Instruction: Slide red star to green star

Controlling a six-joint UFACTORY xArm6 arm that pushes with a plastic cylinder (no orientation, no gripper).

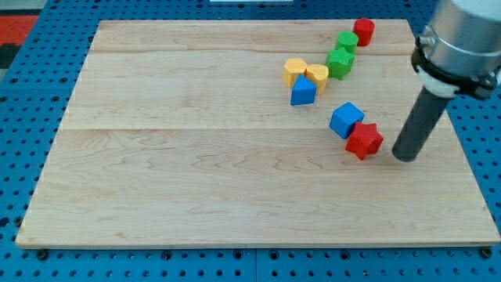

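Red star (364, 140) touches blue cube (346, 119); my tip (405, 157) just right; no claw visible.

my tip (405, 156) just right of red star (364, 140) | blue cube (346, 119) touching star | green star (340, 62) well above

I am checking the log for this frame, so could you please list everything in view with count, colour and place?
red star: 1, red, right of centre, touching the blue cube
blue cube: 1, blue, up-left of the red star
blue triangular block: 1, blue, below the yellow pair
yellow blocks: 2, yellow, side by side, upper middle; shapes unclear
green star: 1, green, right of the yellow pair
green block: 1, green, above the green star
red cylinder: 1, red, near the view's top
wooden board: 1, light wood, on a blue pegboard
my tip: 1, dark rod, just right of the red star
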